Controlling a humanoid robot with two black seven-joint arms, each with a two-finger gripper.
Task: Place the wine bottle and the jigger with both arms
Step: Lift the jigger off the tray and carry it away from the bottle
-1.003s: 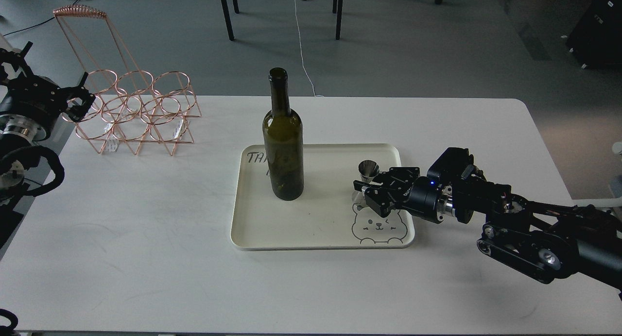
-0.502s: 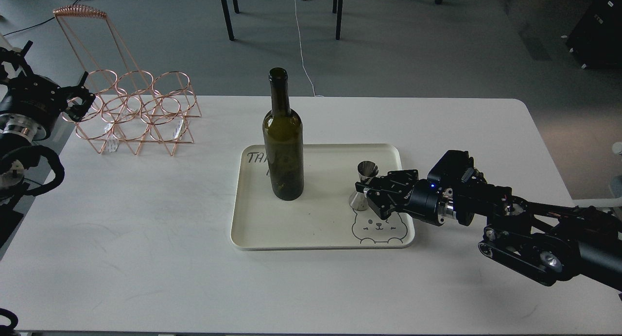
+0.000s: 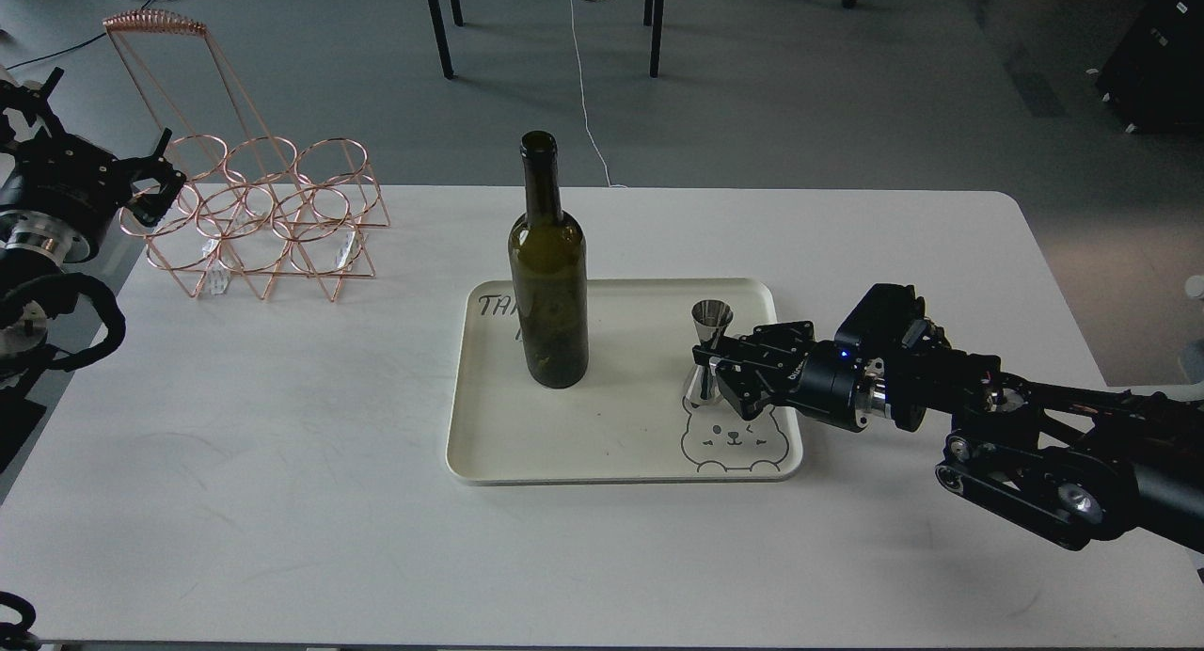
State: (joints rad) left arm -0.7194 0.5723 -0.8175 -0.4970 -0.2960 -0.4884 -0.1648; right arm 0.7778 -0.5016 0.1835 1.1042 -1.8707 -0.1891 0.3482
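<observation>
The bottle [image 3: 548, 284] stood upright at the frame's centre, on the left half of a cream tray [image 3: 489, 449] on the white tabletop [image 3: 235, 463]. The jigger [image 3: 709, 352] stood upright on the tray's right half, with the right gripper [image 3: 711, 367] at its waist; whether those jaws clamped it I could not tell. The left gripper [image 3: 155, 185] hung at the upper left beside a copper rack [image 3: 268, 223], its jaws wide open and holding nothing.

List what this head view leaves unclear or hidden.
- Right gripper: dark fingers overlap the jigger; contact or a gap cannot be told.
- Tray writing: partly hidden behind the wine bottle.
- Both arms: cut off by the frame edges.
</observation>
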